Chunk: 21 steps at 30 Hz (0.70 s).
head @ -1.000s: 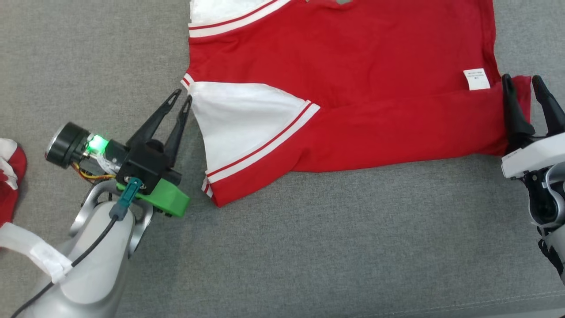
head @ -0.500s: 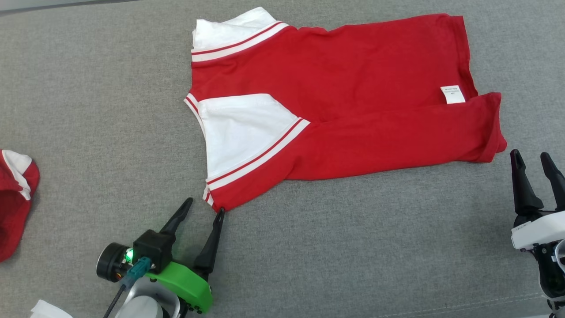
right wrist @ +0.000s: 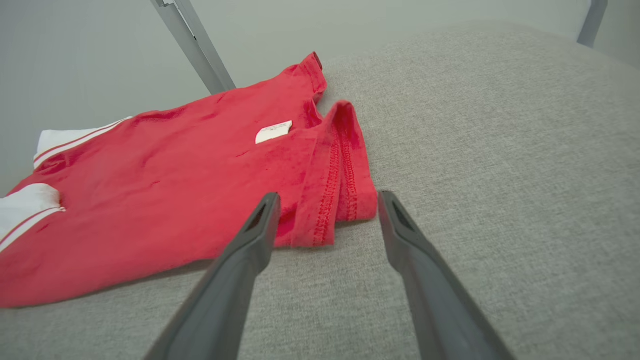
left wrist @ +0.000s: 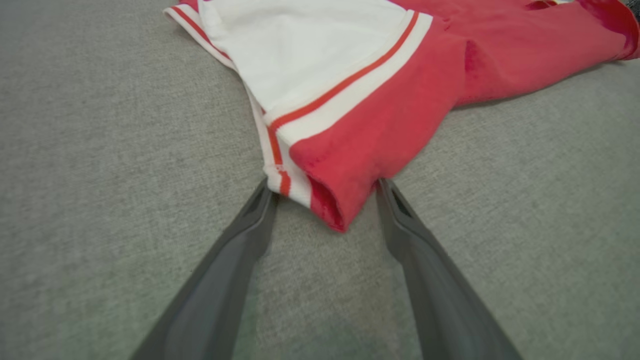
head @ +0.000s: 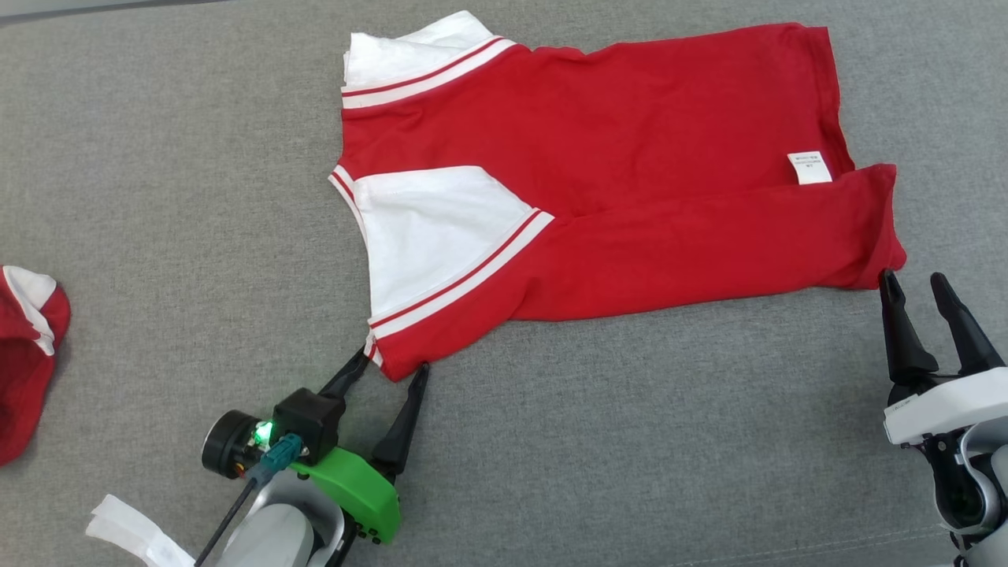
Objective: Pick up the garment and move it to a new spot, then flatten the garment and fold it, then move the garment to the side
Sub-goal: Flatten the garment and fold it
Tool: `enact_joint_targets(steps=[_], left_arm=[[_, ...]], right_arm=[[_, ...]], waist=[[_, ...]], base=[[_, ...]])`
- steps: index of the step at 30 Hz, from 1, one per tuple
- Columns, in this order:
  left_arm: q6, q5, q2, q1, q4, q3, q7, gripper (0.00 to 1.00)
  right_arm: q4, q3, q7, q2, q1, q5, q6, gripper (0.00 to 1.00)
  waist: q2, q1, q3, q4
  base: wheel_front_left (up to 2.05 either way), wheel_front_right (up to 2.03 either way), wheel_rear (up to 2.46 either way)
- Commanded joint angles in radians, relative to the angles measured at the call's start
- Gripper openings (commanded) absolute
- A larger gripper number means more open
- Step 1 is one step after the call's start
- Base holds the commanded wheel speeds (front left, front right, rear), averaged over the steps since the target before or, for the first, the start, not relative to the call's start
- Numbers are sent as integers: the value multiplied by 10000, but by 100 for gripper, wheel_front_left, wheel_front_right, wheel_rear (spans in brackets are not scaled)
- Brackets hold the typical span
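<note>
Looking down on a red garment lying spread on the grey surface, taking up the upper middle of the head view. Lying partly folded, with a long red band along the near edge overlapping the body. Showing a white panel trimmed in red and white stripes toward the robot's left, and a small white label near the right end, just above that band.

Holding the left jaws wide apart, low over the surface at the garment's near left corner. Straddling that corner in the left wrist view: one fingertip sitting against the striped white edge, the other against the red edge, the cloth's point lying between them unpinched. Gripping nothing. Carrying a green mount behind those fingers.

Holding the right jaws apart too, gripping nothing, at the garment's near right corner. Pointing at the doubled, stitched hem in the right wrist view, with that hem lying between the two fingertips and one of them overlapping the cloth's edge; touching or hovering, not possible to tell.

Lying well apart at the far left edge of the head view: a second red and white cloth.
</note>
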Motion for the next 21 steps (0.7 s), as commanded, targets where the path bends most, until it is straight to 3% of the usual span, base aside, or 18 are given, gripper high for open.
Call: enact_joint_targets(steps=[1, 8, 9, 10, 13, 15, 21], left_arm=[[-55, 8, 69, -97, 14, -83, -44, 100], [-46, -554, -27, 323, -715, 5, -84, 98], [-49, -773, -90, 376, -791, 35, -16, 84], [-53, -954, -109, 412, -854, 51, 70, 55], [-59, -1419, -127, 401, -900, -11, 333, 28], [-62, -1443, -32, 222, -856, -173, 518, 0], [-66, -1719, 168, -173, -762, -714, 633, 0]], right_arm=[[69, 42, -24, -17, -149, -35, -10, 100], [194, 183, -24, -100, -311, 44, -10, 100], [216, 194, -24, -93, -312, 54, -10, 100], [248, 214, -24, -90, -323, 62, -10, 100], [331, 311, -24, -82, -431, 108, -10, 100], [383, 369, -24, -122, -515, 125, -10, 100], [664, 612, -24, -201, -686, 288, -10, 100]], waist=[[0, 0, -15, 12], [0, 0, -87, 93], [0, 0, -90, 114], [0, 0, -91, 136], [0, 0, -79, 163], [0, 0, -53, 187], [0, 0, -40, 216]], base=[[0, 0, 0], [0, 0, 0], [0, 0, 0], [0, 0, 0], [0, 0, 0], [0, 0, 0], [0, 0, 0]])
